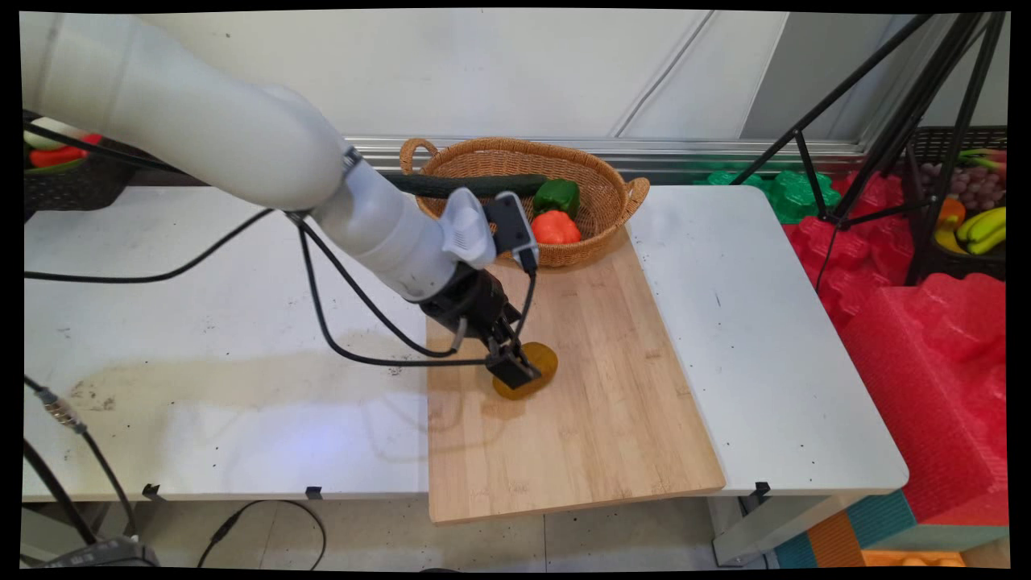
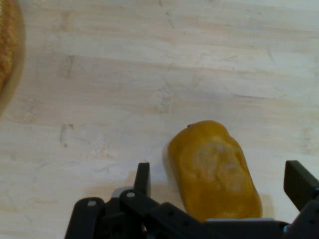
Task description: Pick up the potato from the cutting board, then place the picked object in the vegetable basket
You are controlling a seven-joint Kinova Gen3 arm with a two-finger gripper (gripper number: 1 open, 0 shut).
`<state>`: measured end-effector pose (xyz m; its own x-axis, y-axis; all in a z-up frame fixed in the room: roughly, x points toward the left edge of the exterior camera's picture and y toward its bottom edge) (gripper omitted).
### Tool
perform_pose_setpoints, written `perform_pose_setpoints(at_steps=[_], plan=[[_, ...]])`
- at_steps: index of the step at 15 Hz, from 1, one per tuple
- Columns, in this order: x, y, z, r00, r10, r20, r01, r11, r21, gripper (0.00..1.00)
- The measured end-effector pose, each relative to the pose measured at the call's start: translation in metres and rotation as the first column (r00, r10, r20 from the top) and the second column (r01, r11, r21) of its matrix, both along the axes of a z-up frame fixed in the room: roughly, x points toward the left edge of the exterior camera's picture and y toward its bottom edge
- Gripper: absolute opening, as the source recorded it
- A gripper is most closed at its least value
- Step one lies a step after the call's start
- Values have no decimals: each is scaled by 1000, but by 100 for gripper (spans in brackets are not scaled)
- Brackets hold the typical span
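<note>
Reaching low over the wooden cutting board (image 1: 564,387), the pincer (image 1: 515,369) is hanging right at a yellow-brown, potato-like piece (image 2: 214,169) that is lying on the board's left half. In the hand view the two fingers (image 2: 142,178) are standing spread, one on each side of the piece with board showing between each finger and it, so the pincer is open and gripping nothing; whether it is touching the piece I cannot tell. The piece is resting flat on the wood, not lifted. Behind the board, at the tabletop's (image 1: 201,322) far edge, a wicker basket (image 1: 600,173) is holding a green pepper (image 1: 557,196), an orange-red pepper (image 1: 554,228) and a long dark vegetable (image 1: 475,185) lying across its rim. Judging from this, the approach is still under way, while closing and lifting are not yet done.
</note>
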<state>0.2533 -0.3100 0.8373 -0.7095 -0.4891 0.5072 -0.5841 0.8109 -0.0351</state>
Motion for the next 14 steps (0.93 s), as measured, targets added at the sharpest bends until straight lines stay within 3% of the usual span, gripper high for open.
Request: perform_pose_setpoints(at_steps=[8, 9, 14], plan=[[-13, -5, -26, 999, 17, 42, -19, 999, 39, 100], [-14, -5, -28, 999, 19, 44, -21, 999, 42, 0], [-16, -2, -29, 999, 35, 42, -37, 998, 45, 0]])
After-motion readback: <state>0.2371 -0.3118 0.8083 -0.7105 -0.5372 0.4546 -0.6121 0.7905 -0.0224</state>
